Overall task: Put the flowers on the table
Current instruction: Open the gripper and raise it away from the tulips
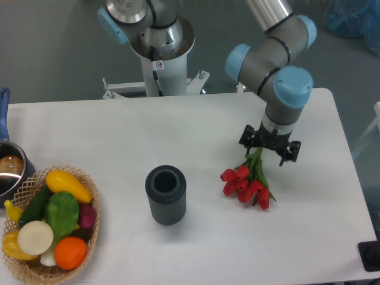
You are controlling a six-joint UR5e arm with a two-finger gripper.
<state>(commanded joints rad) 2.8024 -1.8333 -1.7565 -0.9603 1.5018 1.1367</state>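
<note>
The flowers (246, 184), a bunch of red tulip buds with green leaves and stems, lie on the white table (119, 136) right of centre, buds pointing to the near side. My gripper (270, 148) hovers just above the stem ends. Its black fingers (247, 139) are spread apart and grip nothing, so the gripper is open. The stem tips are partly hidden beneath it.
A dark ribbed cylindrical vase (165, 194) stands upright left of the flowers. A wicker basket of vegetables (50, 222) sits at the near left corner, with a metal pot (9, 172) behind it. The robot base (160, 53) stands beyond the far edge.
</note>
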